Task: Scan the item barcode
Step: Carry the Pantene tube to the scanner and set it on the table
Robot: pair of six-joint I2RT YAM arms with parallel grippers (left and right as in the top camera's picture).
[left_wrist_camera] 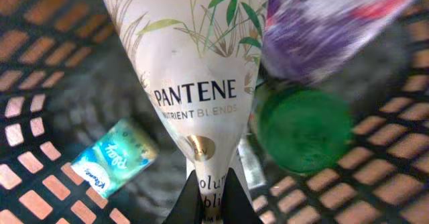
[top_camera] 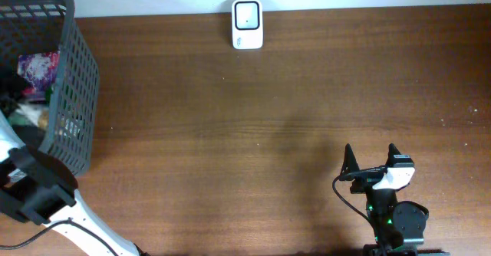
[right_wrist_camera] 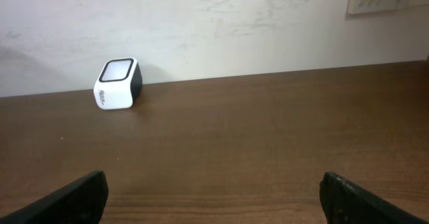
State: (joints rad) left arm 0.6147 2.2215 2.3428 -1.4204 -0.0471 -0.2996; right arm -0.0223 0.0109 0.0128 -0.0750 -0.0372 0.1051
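Left claw (left_wrist_camera: pixel 214 207) was down inside the basket (left_wrist_camera: pixel 33 184), clenched on the Pantene tube (left_wrist_camera: pixel 194 70). Its tapered thin end sat pinched between the fingertips, body running straight ahead, green lid (left_wrist_camera: pixel 303 127) just beside. Thin end was likely the only graspable edge in that clutter. Right claw (top_camera: pixel 371 152) was spread wide and empty, probably parked; scanner (top_camera: pixel 247 24) well ahead of it.
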